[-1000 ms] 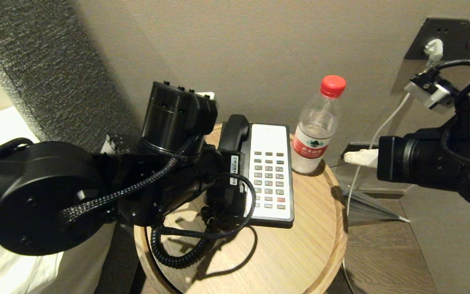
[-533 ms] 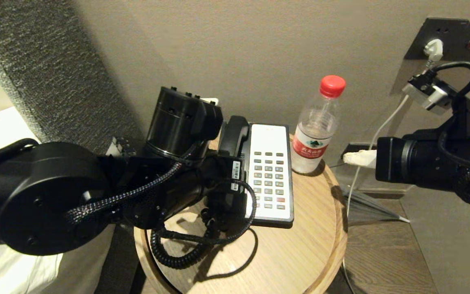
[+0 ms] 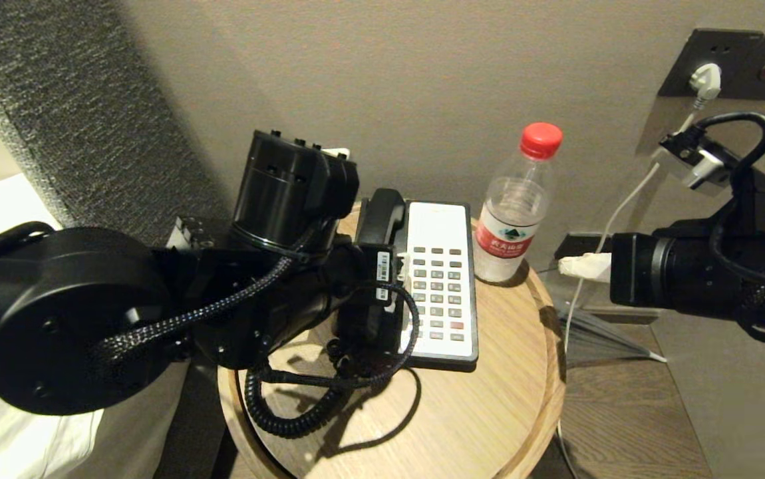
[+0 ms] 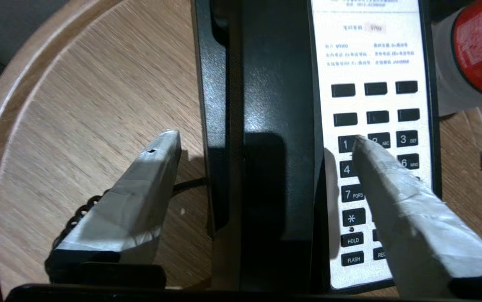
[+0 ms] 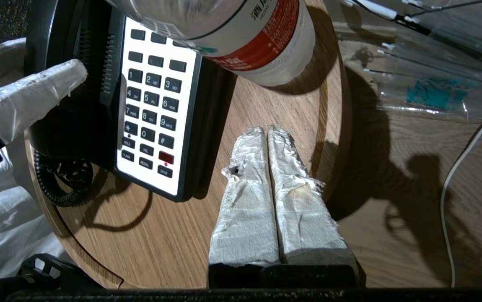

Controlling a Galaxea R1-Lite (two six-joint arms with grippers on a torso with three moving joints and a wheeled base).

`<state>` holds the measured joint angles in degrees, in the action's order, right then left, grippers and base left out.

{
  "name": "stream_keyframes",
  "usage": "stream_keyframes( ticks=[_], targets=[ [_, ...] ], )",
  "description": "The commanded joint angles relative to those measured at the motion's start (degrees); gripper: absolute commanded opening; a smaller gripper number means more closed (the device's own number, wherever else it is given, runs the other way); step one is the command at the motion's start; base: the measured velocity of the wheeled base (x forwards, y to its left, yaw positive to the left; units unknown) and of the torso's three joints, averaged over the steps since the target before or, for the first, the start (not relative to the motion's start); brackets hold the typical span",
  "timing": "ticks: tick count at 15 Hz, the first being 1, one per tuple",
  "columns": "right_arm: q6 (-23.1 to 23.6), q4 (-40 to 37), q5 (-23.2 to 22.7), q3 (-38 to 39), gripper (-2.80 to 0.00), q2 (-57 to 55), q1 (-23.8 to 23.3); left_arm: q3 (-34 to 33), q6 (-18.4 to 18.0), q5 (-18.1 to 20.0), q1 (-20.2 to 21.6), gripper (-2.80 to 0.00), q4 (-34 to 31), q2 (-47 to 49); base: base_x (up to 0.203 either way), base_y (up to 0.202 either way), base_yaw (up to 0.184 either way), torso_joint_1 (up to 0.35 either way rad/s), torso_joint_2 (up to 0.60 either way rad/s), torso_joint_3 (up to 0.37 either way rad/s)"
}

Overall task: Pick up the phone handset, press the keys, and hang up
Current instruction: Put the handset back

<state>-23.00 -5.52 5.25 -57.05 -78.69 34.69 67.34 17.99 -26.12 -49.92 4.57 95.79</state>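
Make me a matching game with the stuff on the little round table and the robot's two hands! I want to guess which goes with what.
Things:
1. handset
2. water bottle
3. left gripper
4. right gripper

States:
A. fingers pressed together, over the table's edge
B. lying in its cradle on the phone
C. standing upright beside the keypad, red cap on
D. fingers spread wide, one on each side of the handset

Pairs: 1-B, 2-C, 3-D, 4-A

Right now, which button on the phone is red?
The red key in the keypad's lowest rows, on the edge away from the phone handset; every other key is dark.
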Motion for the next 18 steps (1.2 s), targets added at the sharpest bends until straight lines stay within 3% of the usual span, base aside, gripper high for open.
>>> stream_keyframes(
  ticks=[1,2,3,9,18],
  targets=[
    [-0.1,0.0,0.1,0.0,-2.8,0.0,0.0,-0.2,0.2,-0.2,0.2,0.0,0.0,-2.5,0.0,0.0,0.0,0.0,0.0,0.0],
    [-0.1,0.0,0.1,0.0,-2.8,0.0,0.0,-0.5,0.2,-0.2,0.4,0.0,-0.1,-3.1,0.0,0.0,0.0,0.0,0.0,0.0],
    [-0.1,0.0,0.1,0.0,-2.8,0.0,0.0,-0.5,0.2,-0.2,0.4,-2.8,-0.1,-3.1,0.0,0.0,0.0,0.0,0.0,0.0],
    [-0.1,-0.1,0.1,0.5,-2.8,0.6,0.1,-2.5,0.3,0.0,6.9,-2.8,-0.9,-9.6,0.0,0.0,0.0,0.0,0.0,0.0],
    [-0.1,-0.1,0.1,0.5,-2.8,0.8,0.1,-3.5,0.0,1.2,6.3,-2.8,-0.7,-4.5,0.0,0.0,0.0,0.0,0.0,0.0]
  ],
)
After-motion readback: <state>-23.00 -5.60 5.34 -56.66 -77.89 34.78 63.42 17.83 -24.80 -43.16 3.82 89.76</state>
